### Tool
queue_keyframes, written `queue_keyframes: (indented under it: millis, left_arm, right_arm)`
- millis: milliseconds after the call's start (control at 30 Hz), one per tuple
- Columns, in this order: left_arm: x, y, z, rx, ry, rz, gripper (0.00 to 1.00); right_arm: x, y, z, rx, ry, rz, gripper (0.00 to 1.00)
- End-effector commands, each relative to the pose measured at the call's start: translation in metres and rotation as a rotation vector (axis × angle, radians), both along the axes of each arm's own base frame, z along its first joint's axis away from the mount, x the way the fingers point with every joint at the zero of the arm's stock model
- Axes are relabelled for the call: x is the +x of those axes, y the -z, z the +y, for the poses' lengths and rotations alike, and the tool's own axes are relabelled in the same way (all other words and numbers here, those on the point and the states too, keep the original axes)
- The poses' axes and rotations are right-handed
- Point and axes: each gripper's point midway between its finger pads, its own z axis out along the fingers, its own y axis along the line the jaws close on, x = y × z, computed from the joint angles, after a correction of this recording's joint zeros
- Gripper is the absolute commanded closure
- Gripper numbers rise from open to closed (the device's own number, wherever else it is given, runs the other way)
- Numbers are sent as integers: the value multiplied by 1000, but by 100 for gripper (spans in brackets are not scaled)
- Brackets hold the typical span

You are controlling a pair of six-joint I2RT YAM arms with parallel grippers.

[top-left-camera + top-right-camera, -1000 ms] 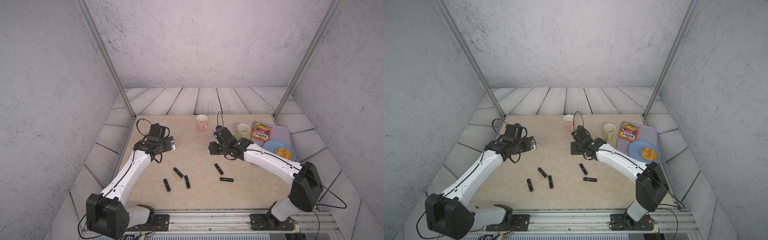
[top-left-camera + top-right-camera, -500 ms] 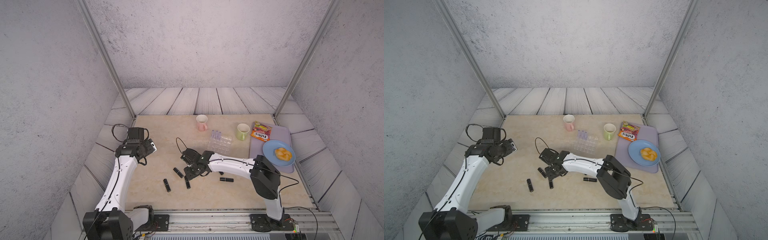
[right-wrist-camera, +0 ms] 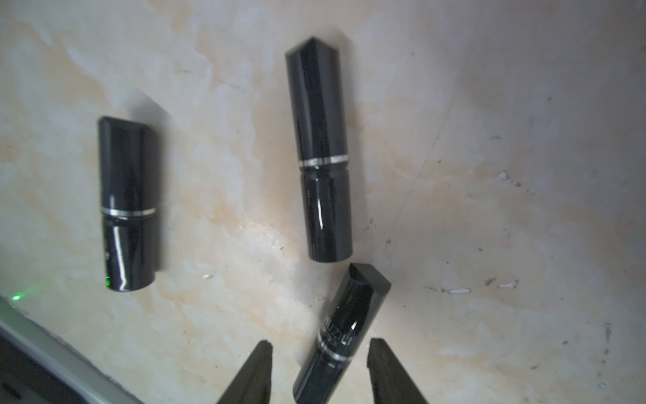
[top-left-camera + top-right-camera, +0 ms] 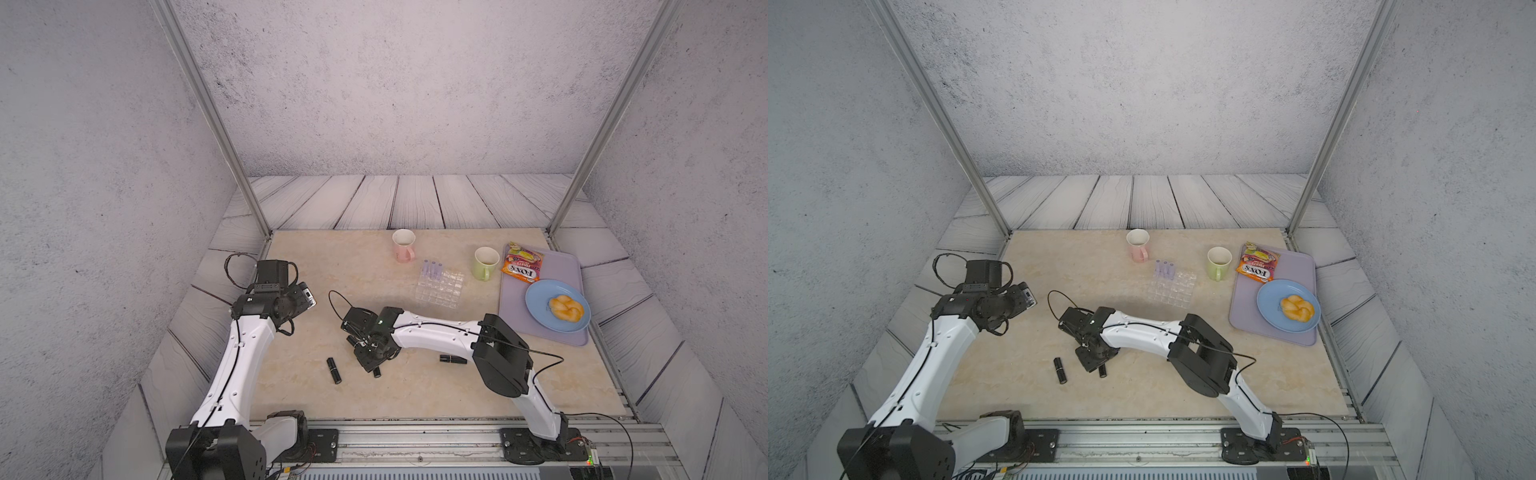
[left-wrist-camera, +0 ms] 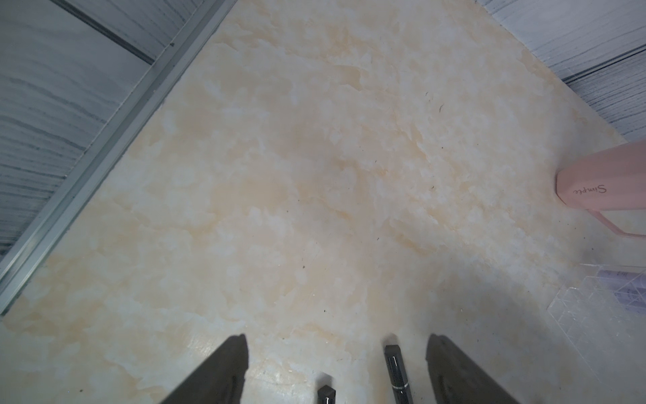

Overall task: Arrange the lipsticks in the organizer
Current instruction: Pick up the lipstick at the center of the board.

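Observation:
The clear organizer (image 4: 441, 287) (image 4: 1173, 289) sits at the back centre, with three lilac lipsticks (image 4: 432, 270) (image 4: 1165, 268) standing in its far-left cells. Black lipsticks lie on the table in front: one (image 4: 333, 370) to the left, one (image 4: 453, 358) by the right arm. My right gripper (image 4: 370, 359) (image 3: 321, 345) is low over the middle group, open, its jaws on either side of a black lipstick (image 3: 344, 332) with a gap on both sides. Two more (image 3: 321, 157) (image 3: 127, 206) lie beyond. My left gripper (image 4: 308, 296) (image 5: 337, 349) hovers open and empty near the left edge.
A pink mug (image 4: 403, 245) and a green mug (image 4: 485, 262) stand behind and beside the organizer. At the right, a lilac tray (image 4: 561, 270) carries a snack packet (image 4: 523, 264) and a blue plate (image 4: 536, 299) with a bun. Metal posts mark the back corners.
My right arm swung from over the organizer to the black lipsticks at the front and lowered onto them, its jaws narrowing. My left arm drew back toward the left edge.

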Motion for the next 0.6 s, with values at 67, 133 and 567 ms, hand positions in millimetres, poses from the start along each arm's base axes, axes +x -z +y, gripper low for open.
queue_keyframes:
  millis: [67, 133, 567]
  left_arm:
    - [-2, -2, 2, -7, -6, -16, 14]
    - [-2, -2, 1, -10, -6, -16, 14]
    - [-4, -11, -5, -23, 38, -19, 12]
  right_arm:
    - [-1, 12, -15, -88, 10, 8, 55]
    - [0, 17, -17, -107, 16, 14, 58]
    - [18, -11, -36, 96, 111, 13, 82]
